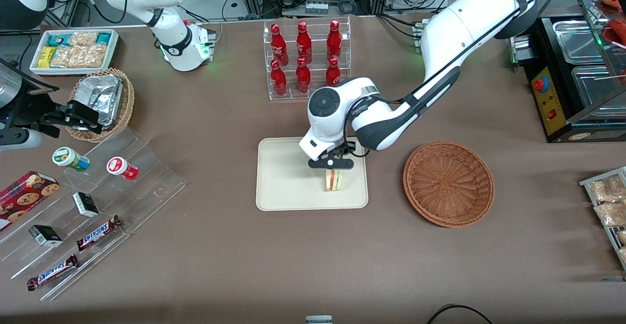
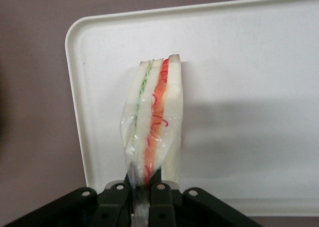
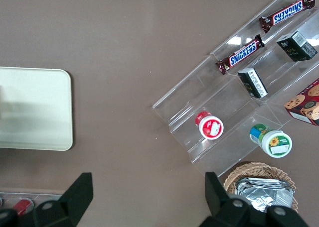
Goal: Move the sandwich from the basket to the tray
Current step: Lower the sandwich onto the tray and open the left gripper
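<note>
The sandwich [image 1: 334,179] [image 2: 155,115], a plastic-wrapped wedge of white bread with red, orange and green filling, stands on edge over the cream tray [image 1: 283,177] [image 2: 249,87], near the tray's edge toward the basket. My left gripper [image 1: 332,166] [image 2: 142,189] is directly above it, shut on the sandwich's wrapped upper end. Whether the sandwich touches the tray surface I cannot tell. The reddish-brown wicker basket [image 1: 448,183] lies beside the tray, toward the working arm's end, with nothing in it.
A clear rack of red bottles [image 1: 306,59] stands farther from the front camera than the tray. Toward the parked arm's end are a tan basket of foil packets [image 1: 103,100], a white snack bin [image 1: 74,50] and an acrylic stand with snacks [image 1: 83,206]. A metal warmer [image 1: 577,70] flanks the working arm.
</note>
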`<state>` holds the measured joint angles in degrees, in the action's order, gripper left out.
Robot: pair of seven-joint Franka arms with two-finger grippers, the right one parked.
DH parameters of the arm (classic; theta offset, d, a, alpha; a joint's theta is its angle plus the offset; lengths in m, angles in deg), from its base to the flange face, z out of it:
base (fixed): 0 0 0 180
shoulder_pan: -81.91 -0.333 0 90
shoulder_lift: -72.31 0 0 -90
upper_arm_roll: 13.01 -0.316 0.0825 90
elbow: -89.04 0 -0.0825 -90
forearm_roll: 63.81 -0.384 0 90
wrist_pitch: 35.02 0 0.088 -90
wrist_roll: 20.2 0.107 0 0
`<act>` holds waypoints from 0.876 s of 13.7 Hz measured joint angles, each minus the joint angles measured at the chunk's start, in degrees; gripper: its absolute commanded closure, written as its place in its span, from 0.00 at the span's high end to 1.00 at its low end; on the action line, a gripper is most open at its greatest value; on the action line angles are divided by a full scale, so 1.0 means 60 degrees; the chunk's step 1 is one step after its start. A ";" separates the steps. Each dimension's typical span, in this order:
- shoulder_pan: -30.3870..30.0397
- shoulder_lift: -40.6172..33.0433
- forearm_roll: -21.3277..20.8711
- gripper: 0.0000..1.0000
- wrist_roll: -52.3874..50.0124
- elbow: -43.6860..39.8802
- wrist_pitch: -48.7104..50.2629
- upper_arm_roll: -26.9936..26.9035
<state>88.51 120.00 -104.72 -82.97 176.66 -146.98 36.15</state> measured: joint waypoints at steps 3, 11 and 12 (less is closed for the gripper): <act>0.0000 0.0219 -0.0194 0.00 -0.0138 -0.0136 0.0000 -0.0007; 0.0015 0.0252 -0.0240 0.99 -0.0544 -0.0180 -0.0135 -0.0006; 0.0015 0.0252 -0.0240 0.99 -0.0554 -0.0181 -0.0135 -0.0006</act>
<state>88.60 121.52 -106.17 -86.29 175.58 -147.79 36.12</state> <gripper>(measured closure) 0.326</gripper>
